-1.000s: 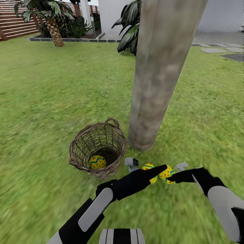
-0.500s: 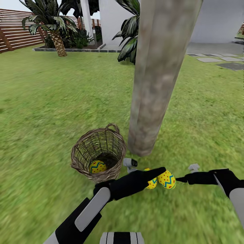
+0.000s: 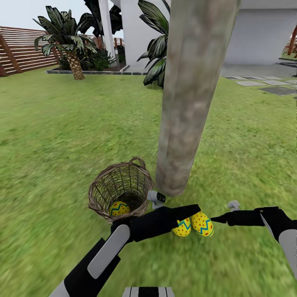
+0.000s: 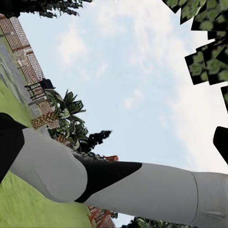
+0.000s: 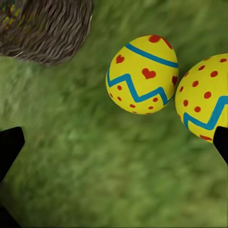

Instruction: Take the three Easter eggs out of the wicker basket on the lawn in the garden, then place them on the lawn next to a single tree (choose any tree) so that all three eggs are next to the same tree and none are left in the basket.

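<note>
1. The right gripper (image 3: 218, 218) hangs low over the lawn (image 3: 62, 136), pointing toward the two Easter eggs that lie on the grass; in the right wrist view its dark fingertips (image 5: 10, 145) stand wide apart at opposite edges with nothing between them but grass, so the claw is spread and empty.
2. Just ahead of that spread claw lie two of the eggs, side by side and touching or nearly so: the nearer egg (image 3: 202, 223) (image 5: 203, 97) sits just off its tips, and the farther egg (image 3: 182, 227) (image 5: 142, 74) lies beyond it, partly hidden under the left forearm in the head view.
3. The left arm reaches across in front of the robot, and the left gripper (image 3: 194, 207) passes over the farther egg, its tip ending at the top of the nearer one; whether its fingers are spread or pressed together cannot be told, since its tip is a single dark shape in the head view and the left wrist view looks at sky, foliage and the robot's own arm (image 4: 142, 190).
4. The wicker basket (image 3: 120, 190) (image 5: 45, 28) stands upright on the lawn beyond the eggs from the right claw, close beside the left arm's elbow side.
5. The third egg (image 3: 119, 208) lies in the bottom of the basket against its near wall.
6. The tree (image 3: 189, 95) rises just past both claws, its thick grey-brown trunk meeting the grass near the basket's rim and near the two eggs on the lawn.
7. Far beyond the claws stand a palm (image 3: 68, 41), a slatted wooden fence (image 3: 20, 51) and a white house (image 3: 260, 37).
</note>
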Available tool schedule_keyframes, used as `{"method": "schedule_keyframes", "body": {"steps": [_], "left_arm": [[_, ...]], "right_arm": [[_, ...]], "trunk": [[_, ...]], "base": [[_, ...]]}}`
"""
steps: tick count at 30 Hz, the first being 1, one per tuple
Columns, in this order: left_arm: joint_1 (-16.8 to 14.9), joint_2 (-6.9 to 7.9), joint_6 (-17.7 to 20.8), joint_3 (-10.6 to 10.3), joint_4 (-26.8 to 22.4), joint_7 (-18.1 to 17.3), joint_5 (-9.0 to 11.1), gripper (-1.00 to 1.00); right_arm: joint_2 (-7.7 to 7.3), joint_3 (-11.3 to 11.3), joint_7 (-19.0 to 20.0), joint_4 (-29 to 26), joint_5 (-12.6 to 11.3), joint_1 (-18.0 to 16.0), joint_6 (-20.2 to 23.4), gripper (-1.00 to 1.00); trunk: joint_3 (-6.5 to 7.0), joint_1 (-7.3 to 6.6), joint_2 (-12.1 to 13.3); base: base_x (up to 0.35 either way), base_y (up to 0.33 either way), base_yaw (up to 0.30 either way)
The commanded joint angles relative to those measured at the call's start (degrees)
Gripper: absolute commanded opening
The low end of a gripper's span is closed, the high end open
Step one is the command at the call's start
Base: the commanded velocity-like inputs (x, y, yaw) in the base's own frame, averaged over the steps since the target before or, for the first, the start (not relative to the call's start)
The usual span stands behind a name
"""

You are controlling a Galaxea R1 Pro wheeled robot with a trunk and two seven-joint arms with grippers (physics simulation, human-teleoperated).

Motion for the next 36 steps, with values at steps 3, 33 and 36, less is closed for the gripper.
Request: {"method": "schedule_keyframes", "body": {"steps": [3,33,36], "left_arm": [[0.0,0.04,0.4,-0.1,-0.5,0.1,0.4,1.00],[0.0,0.91,2.5,0.0,-0.7,0.1,0.0,1.00],[0.0,0.92,2.5,0.0,-0.7,-0.1,0.2,1.00]], "right_arm": [[0.25,-0.5,1.7,0.0,0.3,0.1,0.5,1.00],[0.49,-0.5,2.7,0.7,0.4,0.6,0.3,1.00],[0.50,-0.5,2.6,0.7,0.4,0.6,0.2,1.00]], "trunk": [[0.63,-0.09,0.0],[7.27,-0.86,0.4],[7.27,-0.86,0.4]], "base": [[0.000,0.000,0.000],[0.000,0.000,0.000],[0.000,0.000,0.000]]}}
